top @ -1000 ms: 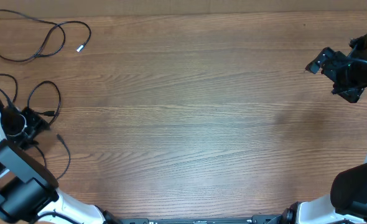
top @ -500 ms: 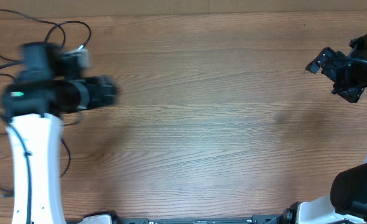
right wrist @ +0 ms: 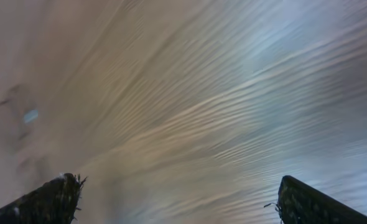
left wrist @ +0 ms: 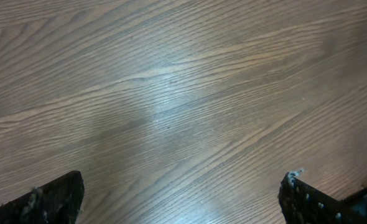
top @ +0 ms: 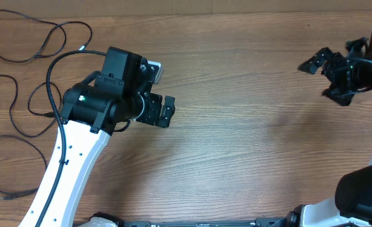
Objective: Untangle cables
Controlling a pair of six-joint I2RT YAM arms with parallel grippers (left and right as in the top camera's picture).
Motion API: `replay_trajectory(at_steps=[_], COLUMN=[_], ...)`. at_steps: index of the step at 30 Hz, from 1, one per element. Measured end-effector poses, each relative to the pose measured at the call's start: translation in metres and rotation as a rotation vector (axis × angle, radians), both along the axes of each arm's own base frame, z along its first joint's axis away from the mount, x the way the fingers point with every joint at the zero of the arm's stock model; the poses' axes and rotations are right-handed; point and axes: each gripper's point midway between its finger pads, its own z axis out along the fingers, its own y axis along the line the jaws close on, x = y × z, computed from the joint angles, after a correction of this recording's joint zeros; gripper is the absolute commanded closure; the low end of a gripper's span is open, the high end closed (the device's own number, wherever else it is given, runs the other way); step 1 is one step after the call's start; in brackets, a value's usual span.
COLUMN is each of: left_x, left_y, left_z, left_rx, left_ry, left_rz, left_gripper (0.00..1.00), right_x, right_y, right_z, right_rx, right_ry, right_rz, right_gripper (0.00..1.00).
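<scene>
Wood-grain tabletop [top: 236, 139] is filling every view. Cables [top: 22, 60] are lying in loose loops at upper left & down the left edge of the overhead frame, w/ a silvery tip [top: 82, 48] showing by the top loop. Left gripper [top: 167, 112] is hovering center-left, jaws spread wide, holding nothing. Right gripper [top: 321, 79] at upper right is likewise gaping & empty, though blurred. Cords are looking thin, light, floppy, prob. slippery; pinching mid-span on a bare loop, away from crossings, is looking safest
</scene>
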Motion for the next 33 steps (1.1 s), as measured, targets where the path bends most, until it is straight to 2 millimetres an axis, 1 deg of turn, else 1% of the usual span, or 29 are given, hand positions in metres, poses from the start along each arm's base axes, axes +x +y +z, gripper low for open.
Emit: replay_trajectory(at_steps=[2,4,8,10,12,15,17,18,19,22,24,26,29,33], left_x=[0.000,0.000,0.000,0.000,0.000,0.000,0.000,0.000,0.000,0.000,0.001,0.000,0.000,0.000], left_y=[0.000,0.000,0.001,0.001,0.001,0.001,0.001,0.001,0.001,0.001,0.001,0.001,0.001,0.001], left_z=[0.000,0.000,0.000,0.000,0.000,0.000,0.000,0.000,0.000,0.000,0.000,0.000,0.000,0.000], left_rx=[0.003,0.003,0.006,0.006,0.006,0.006,0.006,0.006,0.006,0.006,0.006,0.007,0.008,0.007], left_ry=[-0.001,-0.001,-0.002,-0.002,-0.002,-0.002,-0.002,-0.002,-0.002,-0.002,-0.003,-0.002,-0.002,-0.002], left_rz=[0.001,0.001,0.003,0.003,0.003,0.003,0.003,0.003,0.003,0.003,0.003,0.003,0.004,0.003], left_gripper=[0.00,0.00,0.01,0.00,0.00,0.00,0.01,0.00,0.00,0.01,0.01,0.00,0.00,0.00], right_x=[-0.006,-0.015,-0.040,-0.053,-0.064,-0.082,-0.101,-0.109,-0.122,-0.150,-0.169,-0.183,-0.197,-0.203], right_y=[0.014,0.023,0.031,0.033,0.034,0.038,0.043,0.046,0.050,0.059,0.065,0.069,0.073,0.075], right_z=[0.005,0.007,0.010,0.017,0.029,0.052,0.068,0.072,0.074,0.069,0.059,0.051,0.048,0.052], right_rx=[0.071,0.113,0.125,0.104,0.070,0.015,-0.022,-0.033,-0.042,-0.052,-0.047,-0.040,-0.039,-0.047], right_ry=[-0.005,0.014,0.072,0.071,0.033,-0.060,-0.133,-0.156,-0.177,-0.194,-0.186,-0.179,-0.184,-0.210], right_rz=[0.048,0.083,0.139,0.164,0.179,0.195,0.200,0.203,0.204,0.202,0.190,0.174,0.154,0.146], right_gripper=[0.00,0.00,0.00,0.00,0.00,0.00,0.00,0.00,0.00,0.00,0.00,0.00,0.00,0.00])
